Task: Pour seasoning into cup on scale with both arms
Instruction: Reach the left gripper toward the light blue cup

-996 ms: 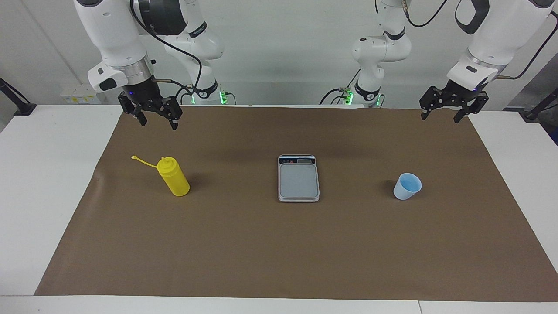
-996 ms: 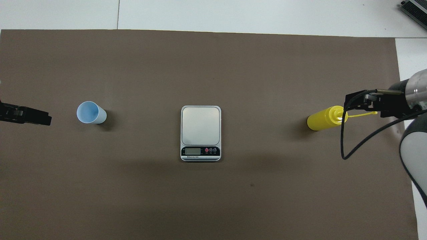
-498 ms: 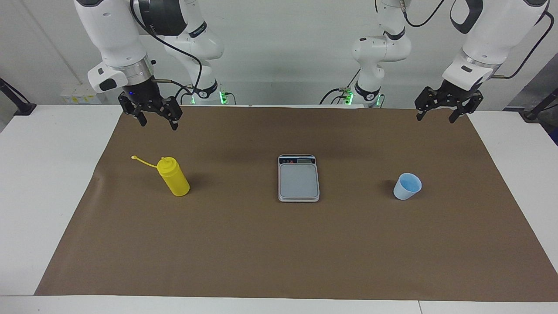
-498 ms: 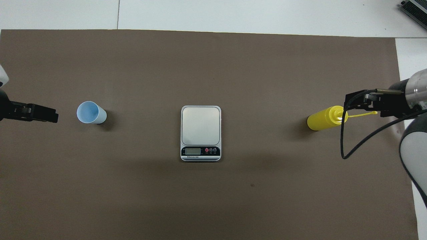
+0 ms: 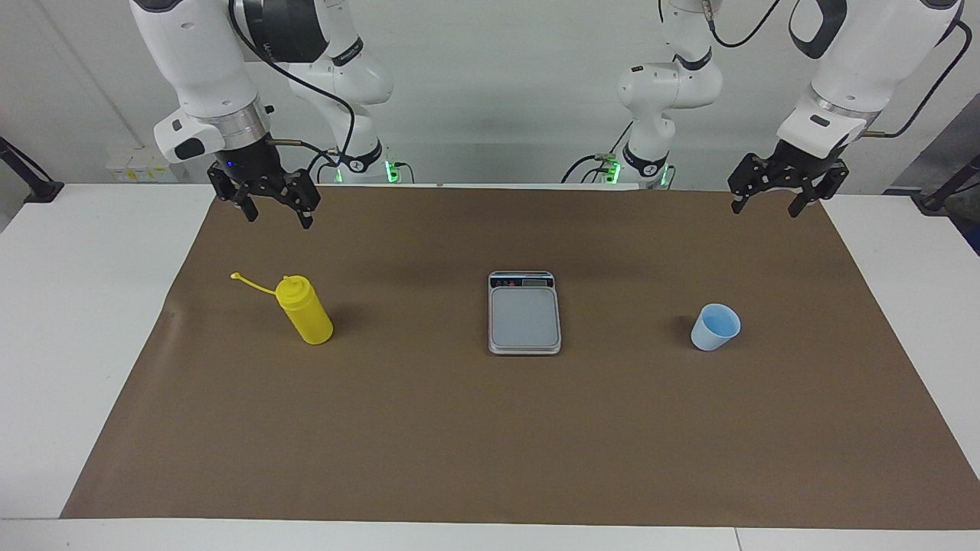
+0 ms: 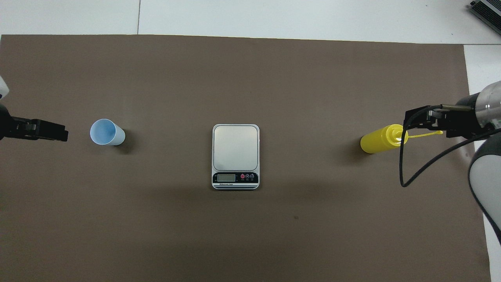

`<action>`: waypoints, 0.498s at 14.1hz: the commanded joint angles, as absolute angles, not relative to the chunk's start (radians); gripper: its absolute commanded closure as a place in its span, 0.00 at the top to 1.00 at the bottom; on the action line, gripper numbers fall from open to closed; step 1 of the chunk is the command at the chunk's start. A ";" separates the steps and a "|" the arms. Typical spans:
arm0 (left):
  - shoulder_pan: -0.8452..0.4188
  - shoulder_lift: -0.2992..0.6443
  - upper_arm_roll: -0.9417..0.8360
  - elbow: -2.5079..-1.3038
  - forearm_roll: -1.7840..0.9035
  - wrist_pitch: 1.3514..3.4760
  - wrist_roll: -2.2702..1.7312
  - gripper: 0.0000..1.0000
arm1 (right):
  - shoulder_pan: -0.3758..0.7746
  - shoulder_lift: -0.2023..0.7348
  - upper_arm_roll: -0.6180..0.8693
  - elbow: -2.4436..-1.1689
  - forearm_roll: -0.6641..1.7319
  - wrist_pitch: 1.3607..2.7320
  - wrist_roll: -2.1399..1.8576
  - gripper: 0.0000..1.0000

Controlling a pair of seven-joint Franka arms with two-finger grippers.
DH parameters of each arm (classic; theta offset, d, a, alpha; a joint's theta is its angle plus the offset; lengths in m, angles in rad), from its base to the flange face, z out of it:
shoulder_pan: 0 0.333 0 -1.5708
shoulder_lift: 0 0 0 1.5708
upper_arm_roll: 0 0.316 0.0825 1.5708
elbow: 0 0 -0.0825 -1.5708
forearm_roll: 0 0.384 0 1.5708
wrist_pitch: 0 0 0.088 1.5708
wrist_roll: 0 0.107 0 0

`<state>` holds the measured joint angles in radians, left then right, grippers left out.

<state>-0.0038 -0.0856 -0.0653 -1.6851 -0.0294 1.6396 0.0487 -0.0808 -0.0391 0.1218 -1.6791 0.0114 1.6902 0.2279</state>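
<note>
Since one second ago the left gripper (image 5: 767, 203) has shifted toward the cup (image 5: 716, 327), fingers apart, holding nothing; the right gripper (image 5: 274, 213) hangs above the seasoning (image 5: 305, 310), fingers apart too; the scale (image 5: 524, 313) lies between cup and bottle on the brown mat (image 5: 459, 428).

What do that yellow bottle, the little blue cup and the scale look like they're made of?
Yellow bottle: probably soft plastic, matte, with a moulded cap and thin strap. Blue cup: thin plastic, smooth, evenly coloured. Scale: the plate looks like brushed metal or silver plastic; the display end is glossy black.
</note>
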 commanded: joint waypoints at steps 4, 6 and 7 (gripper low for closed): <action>0.017 0.023 -0.055 -1.664 -0.037 1.758 0.037 1.00 | -0.087 -0.046 0.129 -1.695 0.014 1.709 0.239 1.00; 0.041 0.078 -0.055 -1.674 -0.037 1.822 0.038 1.00 | -0.087 -0.046 0.129 -1.695 0.014 1.709 0.238 1.00; 0.044 0.109 -0.055 -1.686 -0.037 1.869 0.038 1.00 | -0.087 -0.046 0.129 -1.697 0.014 1.709 0.238 1.00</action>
<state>0.0278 0.0464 -0.0520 -1.6888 -0.0293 1.8023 0.0446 -0.0809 -0.0391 0.1218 -1.6792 0.0115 1.6902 0.2279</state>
